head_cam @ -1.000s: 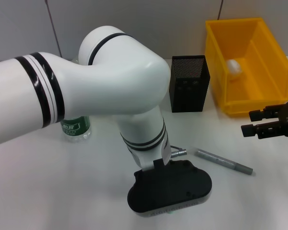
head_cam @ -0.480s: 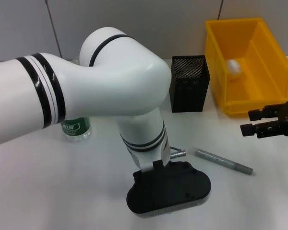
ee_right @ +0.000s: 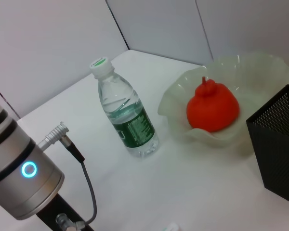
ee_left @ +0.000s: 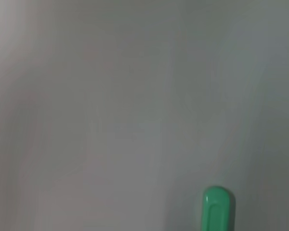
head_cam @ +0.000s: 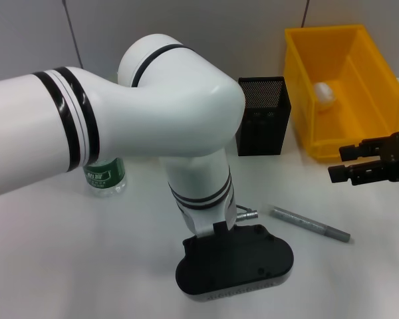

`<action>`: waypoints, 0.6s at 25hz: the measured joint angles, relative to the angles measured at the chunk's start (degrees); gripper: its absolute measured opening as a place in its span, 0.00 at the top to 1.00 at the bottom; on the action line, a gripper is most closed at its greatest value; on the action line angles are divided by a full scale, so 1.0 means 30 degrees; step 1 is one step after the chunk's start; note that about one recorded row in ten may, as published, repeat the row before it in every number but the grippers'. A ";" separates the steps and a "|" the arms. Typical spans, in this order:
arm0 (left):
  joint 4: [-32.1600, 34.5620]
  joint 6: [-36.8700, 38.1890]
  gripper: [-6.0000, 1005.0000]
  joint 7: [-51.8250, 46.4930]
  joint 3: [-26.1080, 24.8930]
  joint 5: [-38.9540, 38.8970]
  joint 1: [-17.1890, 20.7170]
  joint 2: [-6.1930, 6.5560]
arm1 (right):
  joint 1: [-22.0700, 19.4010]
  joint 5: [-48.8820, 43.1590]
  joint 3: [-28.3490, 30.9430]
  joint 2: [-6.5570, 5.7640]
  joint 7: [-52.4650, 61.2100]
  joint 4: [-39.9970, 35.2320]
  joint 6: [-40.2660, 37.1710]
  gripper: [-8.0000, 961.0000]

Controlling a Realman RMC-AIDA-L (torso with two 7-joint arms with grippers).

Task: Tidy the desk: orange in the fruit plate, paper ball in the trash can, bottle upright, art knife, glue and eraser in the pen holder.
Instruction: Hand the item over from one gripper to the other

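The orange [ee_right: 212, 107] sits in the fruit plate [ee_right: 260, 67]; paper ball [head_cam: 324, 94] in trash can [head_cam: 299, 100].

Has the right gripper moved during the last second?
Yes. The right gripper has risen slightly and shifted a little toward the trash can, now overlapping its lower front edge in the head view.

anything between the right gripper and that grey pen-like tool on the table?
Nothing visible. In the head view the right gripper hangs in front of the yellow bin, and the table between it and the grey tool is bare.
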 joint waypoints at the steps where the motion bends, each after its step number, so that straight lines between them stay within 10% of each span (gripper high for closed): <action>1: 0.0000 0.0000 0.73 0.0000 0.0000 0.0000 0.0000 0.0000 | 0.0012 0.0000 -0.0002 0.0000 0.0003 -0.0002 -0.0002 0.19; 15: -0.0128 -0.0094 0.78 0.0142 0.0035 -0.0121 0.0000 0.0001 | 0.0020 -0.0001 -0.0033 0.0001 0.0006 0.0055 0.0033 0.19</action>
